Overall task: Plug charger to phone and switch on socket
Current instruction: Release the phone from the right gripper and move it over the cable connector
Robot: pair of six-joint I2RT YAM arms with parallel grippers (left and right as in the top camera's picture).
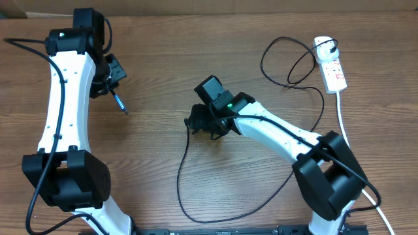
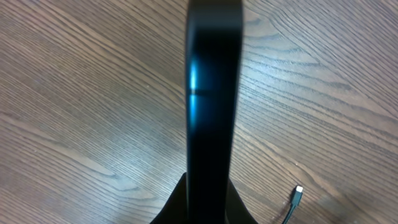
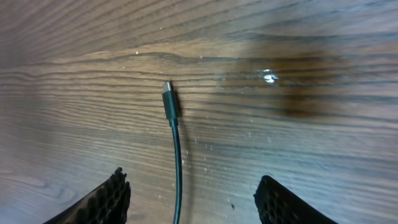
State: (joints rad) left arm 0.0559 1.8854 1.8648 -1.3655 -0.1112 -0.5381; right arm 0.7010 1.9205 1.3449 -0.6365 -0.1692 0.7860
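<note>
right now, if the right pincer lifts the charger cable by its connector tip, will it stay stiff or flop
Probably floppy: the charger cable is thin and lies in loose curves over the table. Likely light, so the trailing length should drag behind. The small connector tip might twist or slip in the open right pincer unless gripped squarely.

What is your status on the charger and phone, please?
Left gripper shut on phone. Right gripper open, straddling charger tip lying on table. Phone and tip apart; no obstruction seen.
</note>
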